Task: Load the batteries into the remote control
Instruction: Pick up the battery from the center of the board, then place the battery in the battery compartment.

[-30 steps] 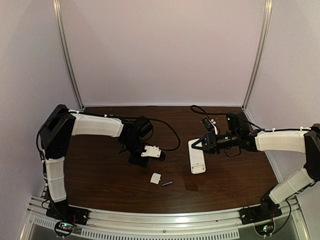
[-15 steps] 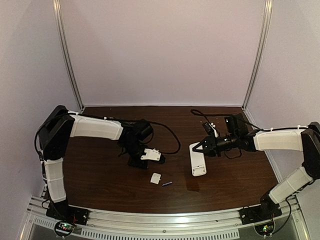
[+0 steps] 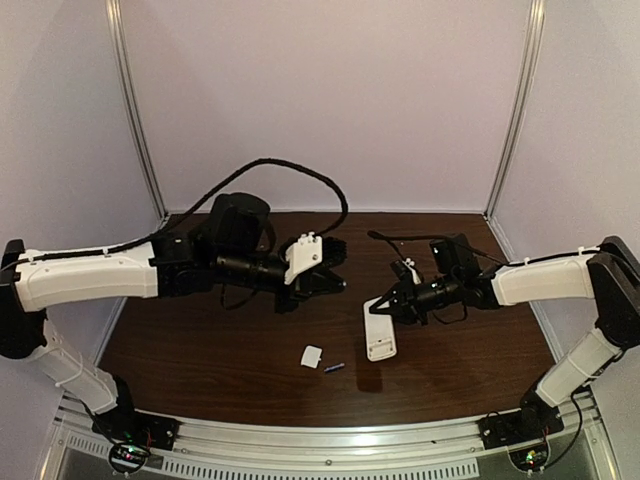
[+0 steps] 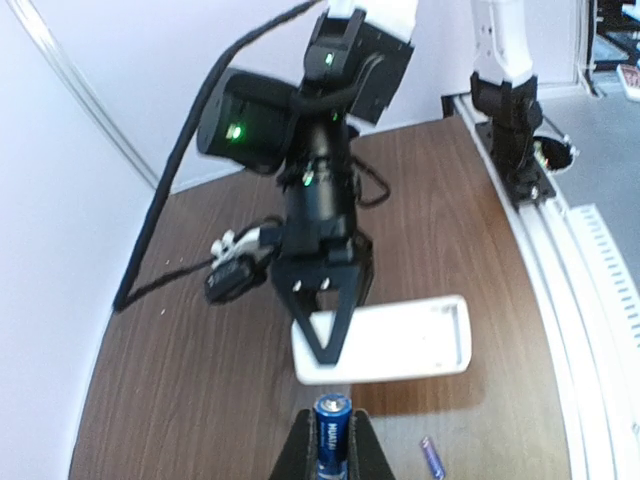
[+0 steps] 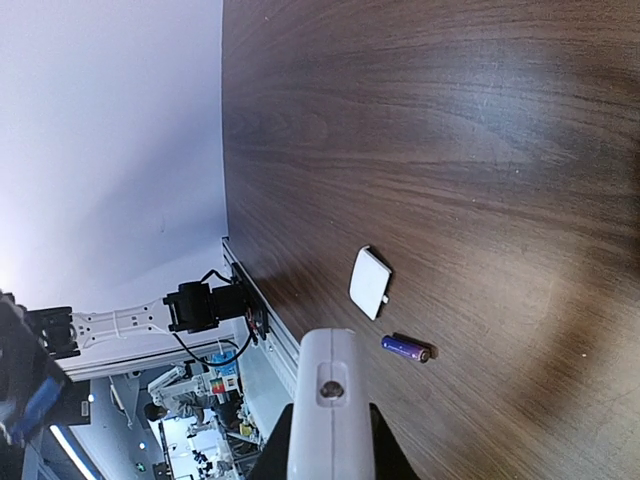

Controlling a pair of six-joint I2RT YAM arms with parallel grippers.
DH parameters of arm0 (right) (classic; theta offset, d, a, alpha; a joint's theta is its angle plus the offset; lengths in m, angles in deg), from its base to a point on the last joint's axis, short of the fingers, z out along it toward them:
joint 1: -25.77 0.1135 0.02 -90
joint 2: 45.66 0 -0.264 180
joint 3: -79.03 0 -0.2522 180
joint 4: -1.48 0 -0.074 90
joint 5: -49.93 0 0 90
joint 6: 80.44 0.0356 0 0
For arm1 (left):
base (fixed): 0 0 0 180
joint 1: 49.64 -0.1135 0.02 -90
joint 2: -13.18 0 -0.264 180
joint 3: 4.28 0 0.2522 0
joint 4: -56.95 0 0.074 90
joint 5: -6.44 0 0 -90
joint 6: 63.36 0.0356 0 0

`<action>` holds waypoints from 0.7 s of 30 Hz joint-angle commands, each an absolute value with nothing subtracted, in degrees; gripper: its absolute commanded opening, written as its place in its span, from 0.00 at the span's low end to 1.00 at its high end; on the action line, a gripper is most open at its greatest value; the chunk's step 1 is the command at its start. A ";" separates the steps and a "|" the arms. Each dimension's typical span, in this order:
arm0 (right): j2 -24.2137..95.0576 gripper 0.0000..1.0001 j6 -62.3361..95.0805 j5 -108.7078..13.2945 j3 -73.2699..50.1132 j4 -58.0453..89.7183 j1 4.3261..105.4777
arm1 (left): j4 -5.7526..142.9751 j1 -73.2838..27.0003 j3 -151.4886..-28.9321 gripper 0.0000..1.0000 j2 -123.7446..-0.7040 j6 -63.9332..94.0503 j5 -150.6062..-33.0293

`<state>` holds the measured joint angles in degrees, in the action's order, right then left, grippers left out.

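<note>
My right gripper point(image 3: 377, 305) is shut on one end of the white remote control point(image 3: 379, 340) and holds it above the table, plain back up; it also shows in the left wrist view point(image 4: 395, 340) and the right wrist view point(image 5: 327, 415). My left gripper point(image 3: 335, 280) is raised left of the remote and is shut on a blue battery point(image 4: 331, 430), its metal tip pointing toward the remote. A second blue battery point(image 3: 334, 368) lies on the table near the front, also in the right wrist view point(image 5: 405, 348).
A small white square cover piece point(image 3: 312, 356) lies on the table just left of the loose battery, also in the right wrist view point(image 5: 370, 283). Black cables point(image 3: 300, 180) loop above the left arm. The metal rail point(image 3: 320, 440) runs along the table's near edge.
My left arm has lifted off the table and swung right and forward toward the remote, carrying a battery. My right gripper has drawn the remote left and nearer.
</note>
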<state>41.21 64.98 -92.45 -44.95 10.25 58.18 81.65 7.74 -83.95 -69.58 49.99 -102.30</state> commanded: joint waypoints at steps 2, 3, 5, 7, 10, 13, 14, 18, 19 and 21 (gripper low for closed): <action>42.60 0.00 72.73 -89.98 -43.53 4.65 59.54 | 66.80 13.40 -82.70 0.00 -74.56 37.57 -101.04; 42.73 0.00 73.76 -89.99 -43.73 3.88 59.76 | 65.91 14.20 -82.87 0.00 -75.56 37.06 -100.68; 42.99 0.00 74.98 -89.99 -43.88 3.13 60.42 | 64.14 15.64 -83.31 0.00 -77.49 35.90 -101.00; 43.10 0.00 76.36 -90.13 -44.24 2.00 61.22 | 63.72 17.17 -84.23 0.00 -79.49 36.08 -100.44; 43.33 0.00 77.99 -90.46 -44.73 0.29 62.23 | 64.33 18.72 -85.89 0.00 -82.53 37.11 -99.19; 43.33 0.00 78.63 -90.44 -44.84 -0.40 62.88 | 64.96 19.15 -86.36 0.00 -84.15 37.96 -97.91; 43.27 0.00 78.89 -90.44 -44.91 -0.67 62.88 | 64.96 19.11 -86.23 0.00 -84.31 38.02 -97.44; 43.19 0.00 79.62 -90.83 -45.32 -1.59 63.13 | 65.43 19.20 -85.57 0.00 -84.67 38.61 -96.54; 43.16 0.00 79.80 -90.89 -45.42 -1.91 63.13 | 65.75 19.16 -85.54 0.00 -84.77 38.81 -96.34; 43.11 0.00 80.38 -91.08 -45.70 -2.63 63.13 | 66.03 19.17 -85.26 0.00 -85.00 38.90 -95.45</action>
